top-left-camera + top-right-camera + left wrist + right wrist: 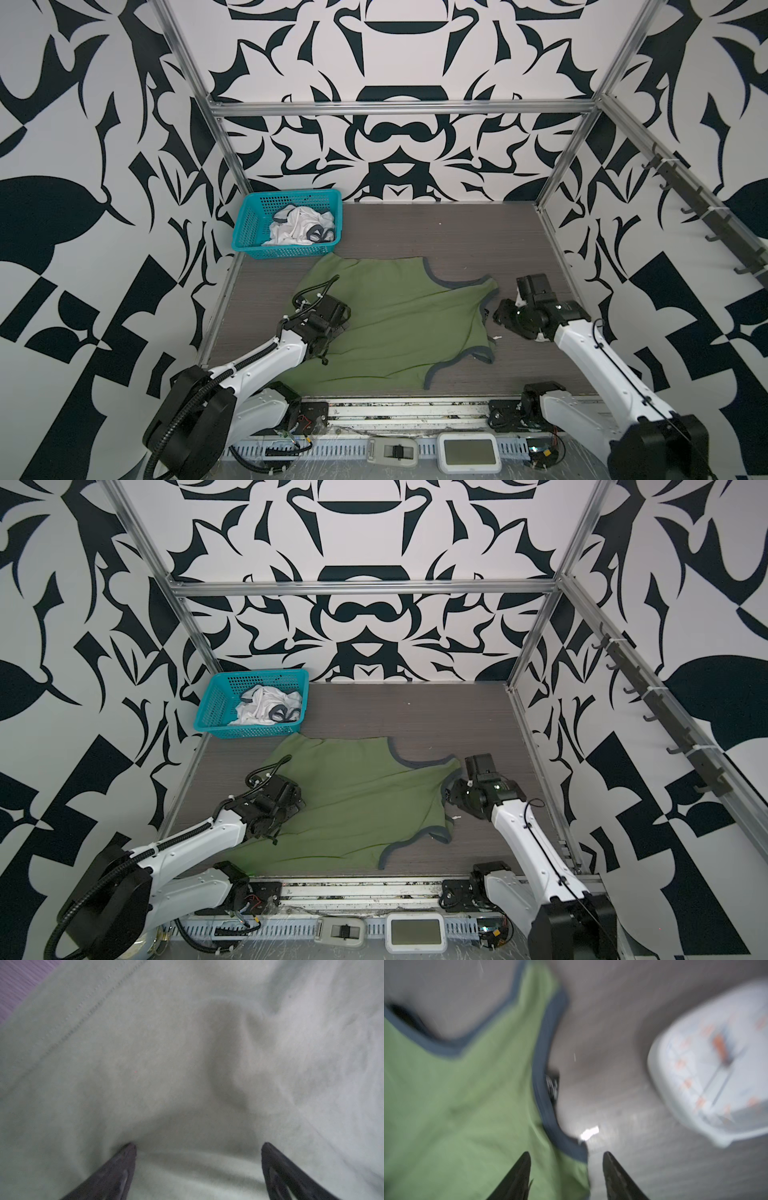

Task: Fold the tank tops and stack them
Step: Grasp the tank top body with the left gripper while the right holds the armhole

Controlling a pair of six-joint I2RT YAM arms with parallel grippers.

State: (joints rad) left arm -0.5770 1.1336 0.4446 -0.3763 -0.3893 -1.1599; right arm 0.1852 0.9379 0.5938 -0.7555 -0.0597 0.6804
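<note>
The olive green tank top (pixel 395 316) (pixel 353 800) lies spread on the table, with its grey-blue trimmed straps at the right. My left gripper (pixel 198 1147) is open low over its left part, and pale green cloth (pixel 187 1064) fills the left wrist view. My right gripper (pixel 566 1155) (pixel 496 316) is open at the top's right edge. The trimmed edge (pixel 544 1076) lies loose between its fingertips. The white tank top (pixel 299 226) (pixel 266 706) sits crumpled in the basket.
The teal mesh basket (pixel 249 224) (pixel 210 706) stands at the table's back left corner. A white device (pixel 469 453) and a grey one (pixel 392 451) lie on the front rail. Metal frame posts (pixel 232 166) edge the table. A blurred white object (pixel 716 1059) shows in the right wrist view.
</note>
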